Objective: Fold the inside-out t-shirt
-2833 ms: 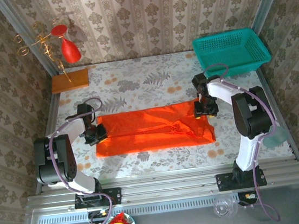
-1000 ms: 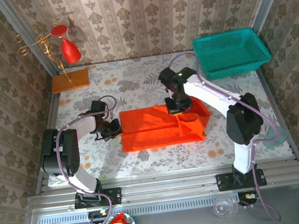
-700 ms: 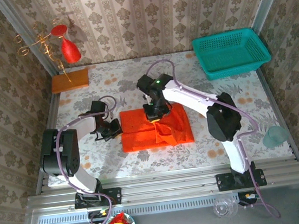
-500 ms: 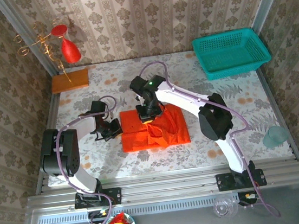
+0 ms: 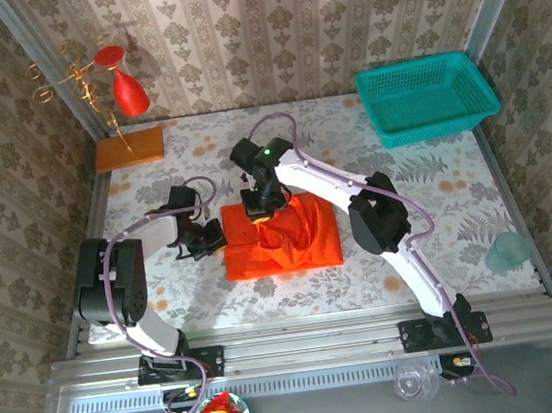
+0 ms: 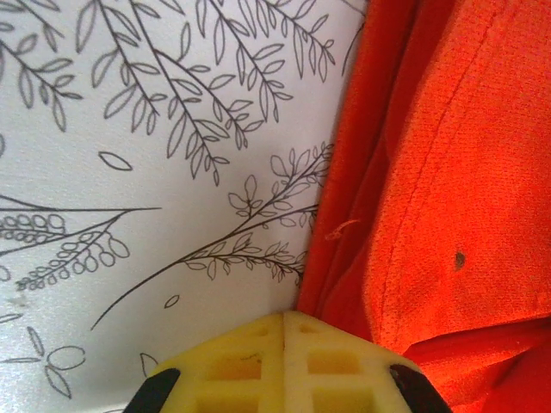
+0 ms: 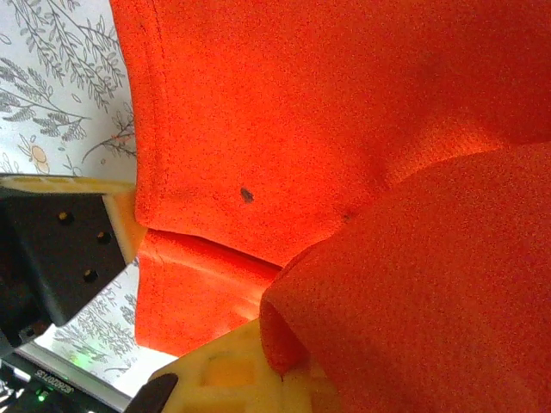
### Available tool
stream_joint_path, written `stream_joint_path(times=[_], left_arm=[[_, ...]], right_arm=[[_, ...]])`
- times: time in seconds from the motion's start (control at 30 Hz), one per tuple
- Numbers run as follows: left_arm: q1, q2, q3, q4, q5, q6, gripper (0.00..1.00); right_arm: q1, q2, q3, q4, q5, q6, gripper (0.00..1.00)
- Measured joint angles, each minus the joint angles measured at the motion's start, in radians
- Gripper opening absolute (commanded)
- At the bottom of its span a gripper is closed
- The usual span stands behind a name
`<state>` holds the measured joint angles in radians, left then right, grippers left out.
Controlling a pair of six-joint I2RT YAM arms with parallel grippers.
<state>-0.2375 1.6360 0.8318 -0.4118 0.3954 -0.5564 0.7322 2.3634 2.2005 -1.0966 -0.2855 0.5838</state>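
Pinching a fold of the shirt [image 5: 305, 238], your right gripper [image 5: 259, 207] sits over the cloth's upper left, mid-frame. Your left gripper [image 5: 209, 237] is clenched at the shirt's left edge. The shirt lies doubled into a rumpled square at centre frame. Judging by this, the crosswise fold is nearly laid; releasing and smoothing remain.

Bright even daylight, soft shadows, wrist views sharp, perhaps slightly oversaturated
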Motion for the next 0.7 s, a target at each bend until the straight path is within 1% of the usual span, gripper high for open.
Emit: stream_joint_path(times=[0.03,0.07,0.1,0.2,0.33,0.43,0.57,0.7], left_arm=[[-0.003,-0.004,0.0,-0.002,-0.005,0.002,0.03],[-0.006,-0.007,0.0,-0.002,-0.006,0.002,0.05],[-0.015,-0.014,0.0,-0.004,-0.007,0.003,0.07],[-0.039,-0.064,-0.001,-0.027,-0.012,0.01,0.12],[-0.044,-0.188,0.012,-0.087,-0.034,0.023,0.17],[-0.055,-0.254,0.046,-0.124,-0.045,0.035,0.24],[-0.123,-0.283,0.103,-0.162,-0.053,0.043,0.3],[-0.215,-0.27,0.145,-0.192,-0.048,0.055,0.35]], right_arm=[[0.0,0.003,0.008,-0.002,0.001,0.004,0.27],[0.0,0.005,0.013,-0.003,0.0,0.003,0.33],[0.0,0.004,0.019,-0.003,0.001,0.006,0.37],[0.0,-0.004,0.029,-0.002,0.002,0.005,0.43],[0.0,-0.056,0.026,-0.002,0.019,0.003,0.45],[0.0,-0.153,-0.019,0.009,0.035,0.001,0.45],[-0.005,-0.309,-0.127,0.031,0.073,-0.001,0.45],[-0.023,-0.453,-0.296,0.074,0.096,0.001,0.45]])
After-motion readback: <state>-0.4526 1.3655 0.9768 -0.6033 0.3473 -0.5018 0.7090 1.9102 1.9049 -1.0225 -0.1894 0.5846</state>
